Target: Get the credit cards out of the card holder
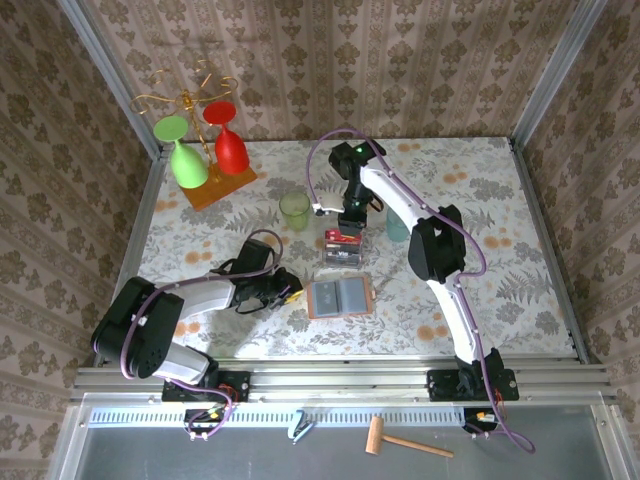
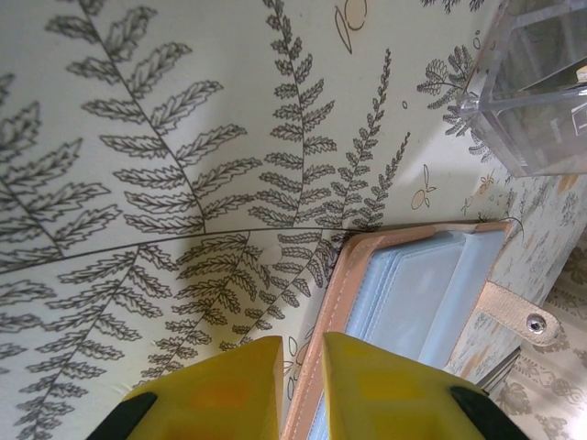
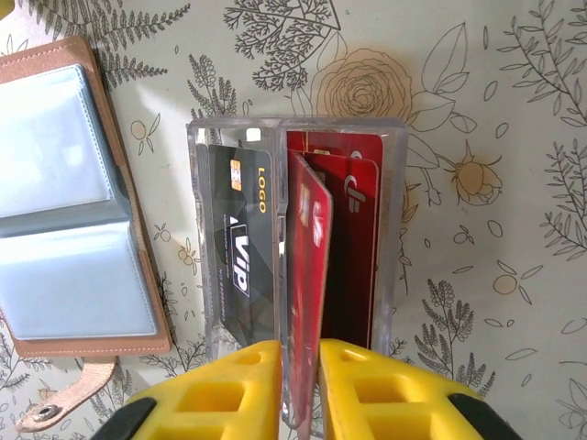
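Straddling red card [image 3: 308,266], bottom cropped | right pincer [image 3: 300,353] narrow, grip unclear | left pincer [image 2: 303,344] narrow, seemingly empty

Right wrist: the near end of the thin red credit card [image 3: 307,275] is hidden between the yellow fingers [image 3: 229,385] of the right gripper [image 3: 300,353], so I can't tell if it's pinched or loose. The near wall of the clear plastic two-slot box [image 3: 390,229] is behind the fingertips. The salmon-pink folding card holder with grey-blue pockets [image 3: 73,266], off to one side of the fingers, is cut by the frame edge.

Left wrist: the holder's near corner runs under one finger of the left gripper [image 2: 303,353], contact unclear. The box beyond the fingertips is cut off at the frame corner.

Top view: box contents are red and black cards.
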`<state>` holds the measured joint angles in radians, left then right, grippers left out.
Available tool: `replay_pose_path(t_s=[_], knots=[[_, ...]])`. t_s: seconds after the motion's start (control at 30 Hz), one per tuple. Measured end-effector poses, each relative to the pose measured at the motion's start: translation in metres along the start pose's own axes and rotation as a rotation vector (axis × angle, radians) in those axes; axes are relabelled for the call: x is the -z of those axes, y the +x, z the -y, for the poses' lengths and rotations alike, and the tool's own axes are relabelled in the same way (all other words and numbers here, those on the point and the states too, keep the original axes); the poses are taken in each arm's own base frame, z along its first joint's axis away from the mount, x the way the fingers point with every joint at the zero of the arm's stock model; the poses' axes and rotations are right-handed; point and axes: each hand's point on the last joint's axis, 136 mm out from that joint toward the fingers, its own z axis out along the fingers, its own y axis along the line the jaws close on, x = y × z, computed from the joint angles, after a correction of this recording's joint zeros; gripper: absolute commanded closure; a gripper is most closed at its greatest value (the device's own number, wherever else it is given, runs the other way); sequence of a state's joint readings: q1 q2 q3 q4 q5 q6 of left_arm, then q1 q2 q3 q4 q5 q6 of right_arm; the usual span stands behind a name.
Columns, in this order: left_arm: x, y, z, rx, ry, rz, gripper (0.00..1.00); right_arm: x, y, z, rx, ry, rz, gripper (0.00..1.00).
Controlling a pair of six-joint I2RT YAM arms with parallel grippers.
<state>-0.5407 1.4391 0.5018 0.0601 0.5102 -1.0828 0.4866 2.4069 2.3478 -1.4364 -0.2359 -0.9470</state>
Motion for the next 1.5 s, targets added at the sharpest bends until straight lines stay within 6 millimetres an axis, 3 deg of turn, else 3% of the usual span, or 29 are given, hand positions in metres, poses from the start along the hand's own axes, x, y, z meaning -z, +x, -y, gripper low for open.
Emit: replay_pose_path(t_s=[0.33,0.6,0.77,1.2,1.5], knots=[[0.001,-0.004,0.009,-0.018,0.018,0.006,0.81,0.015,-0.004,0.000,-0.041,0.034,0.025,0.76],[0.000,-0.006,0.014,-0.030,0.029,0.005,0.81,0.041,-0.003,-0.018,-0.156,0.106,0.103,0.76],[-0.004,-0.008,0.014,-0.032,0.031,0.001,0.81,0.038,-0.006,-0.034,-0.270,0.149,0.176,0.75],[-0.018,-0.012,0.025,-0.049,0.053,-0.021,0.81,0.028,-0.030,-0.097,-0.536,0.190,0.426,0.74],[-0.016,-0.013,0.034,-0.069,0.076,-0.012,0.81,0.023,-0.031,-0.116,-0.766,0.156,0.589,0.82]])
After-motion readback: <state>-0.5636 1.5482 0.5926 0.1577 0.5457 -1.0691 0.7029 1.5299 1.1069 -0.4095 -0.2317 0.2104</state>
